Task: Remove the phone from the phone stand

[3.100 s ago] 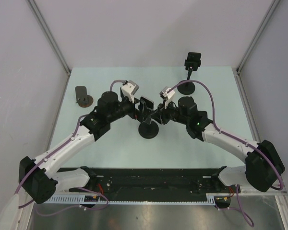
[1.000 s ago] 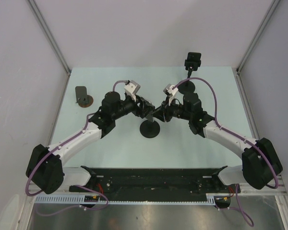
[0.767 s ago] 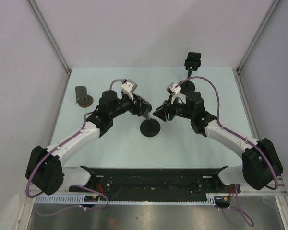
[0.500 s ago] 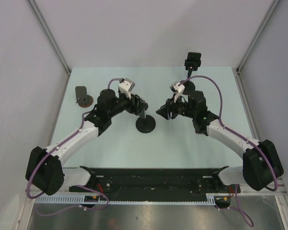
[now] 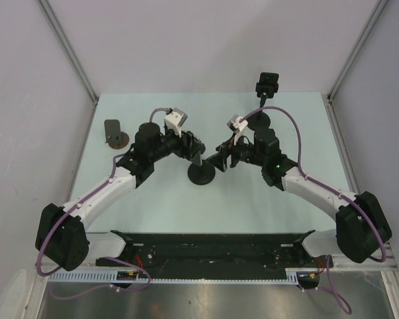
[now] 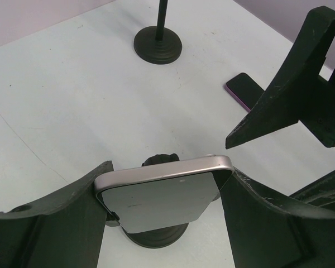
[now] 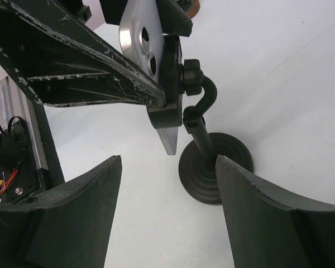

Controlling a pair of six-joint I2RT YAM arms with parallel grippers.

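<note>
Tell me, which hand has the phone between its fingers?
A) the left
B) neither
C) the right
A: the left wrist view shows the phone clamped edge to edge in the left hand; the right hand is open and empty.

High rear overview, close wrist views — sharing phone stand

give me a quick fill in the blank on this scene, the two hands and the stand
1. The left hand is shut on the ____.
2. The right hand is ____, with nothing between its fingers.
3. The base of the phone stand is black and ____.

Missing words: phone; open; round.
</note>
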